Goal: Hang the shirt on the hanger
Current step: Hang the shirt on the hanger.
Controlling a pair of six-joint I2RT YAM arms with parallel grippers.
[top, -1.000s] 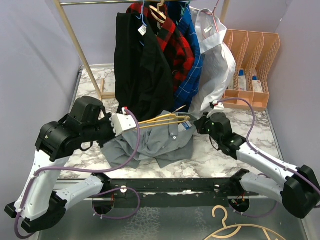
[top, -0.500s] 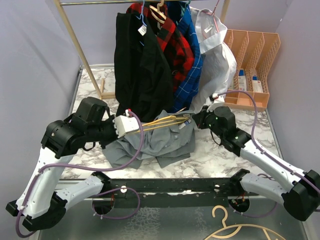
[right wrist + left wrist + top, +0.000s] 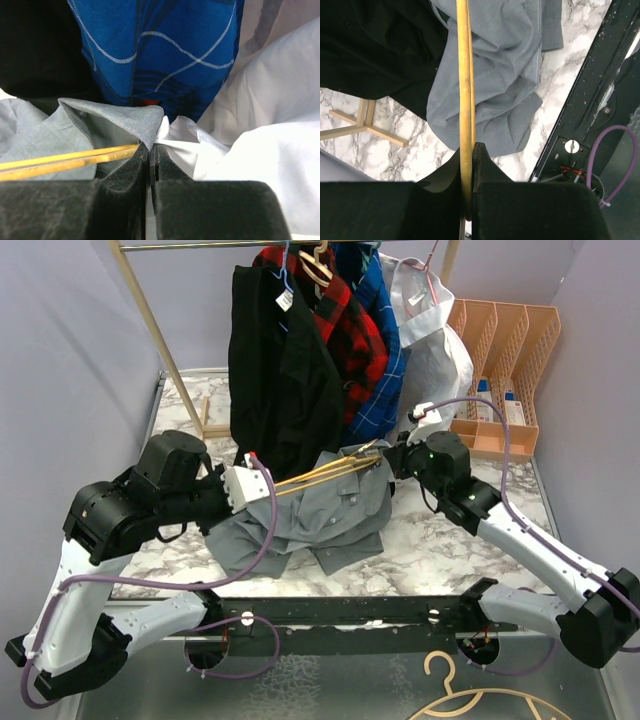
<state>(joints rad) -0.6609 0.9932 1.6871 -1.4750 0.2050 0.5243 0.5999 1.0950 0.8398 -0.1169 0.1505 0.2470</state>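
Right gripper [image 3: 150,150]: rising since a second ago, pinching shirt [image 3: 320,515] edge.
Left gripper [image 3: 468,160]: clamping hanger [image 3: 464,75].
Hanger: pointing at the lifted edge.
Shirt: lying on table [image 3: 420,560]; threading underway, next needing cloth drawn over tip.

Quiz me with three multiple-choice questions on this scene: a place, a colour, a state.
1. Where is the grey shirt? A) mostly heaped on the marble table B) on the rail C) in the peach organiser
2. What colour is the hanger in the left pincer? A) blue B) black C) yellow-gold
3. The right pincer is: A) wide open B) shut on shirt fabric C) shut on a box
Answers: 1 A, it lies below the hanging clothes; 2 C, the thin rod it grips is yellow-gold; 3 B, grey cloth is pinched where it closes.
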